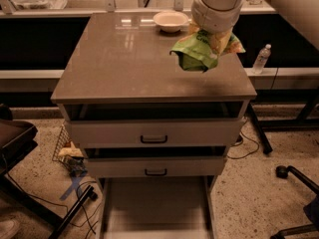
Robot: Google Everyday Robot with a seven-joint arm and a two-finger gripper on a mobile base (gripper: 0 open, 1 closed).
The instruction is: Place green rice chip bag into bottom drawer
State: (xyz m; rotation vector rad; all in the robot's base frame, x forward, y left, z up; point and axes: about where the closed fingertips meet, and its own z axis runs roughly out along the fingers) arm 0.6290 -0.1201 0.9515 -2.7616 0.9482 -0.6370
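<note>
The green rice chip bag (199,51) hangs crumpled under my gripper (212,34), lifted above the right side of the brown tabletop (124,63). The gripper is shut on the bag's top; the fingers are mostly hidden by the white wrist and the bag. The bottom drawer (154,208) is pulled out at the foot of the cabinet, with a pale flat floor showing nothing in it. It lies well below the bag, nearer to the camera.
A round white bowl (170,20) sits at the back of the tabletop. Two grey drawer fronts with black handles (154,133) sit above the open drawer. A water bottle (260,59) stands at the right. A dark chair (15,143) stands left; a chair base (294,178) is right.
</note>
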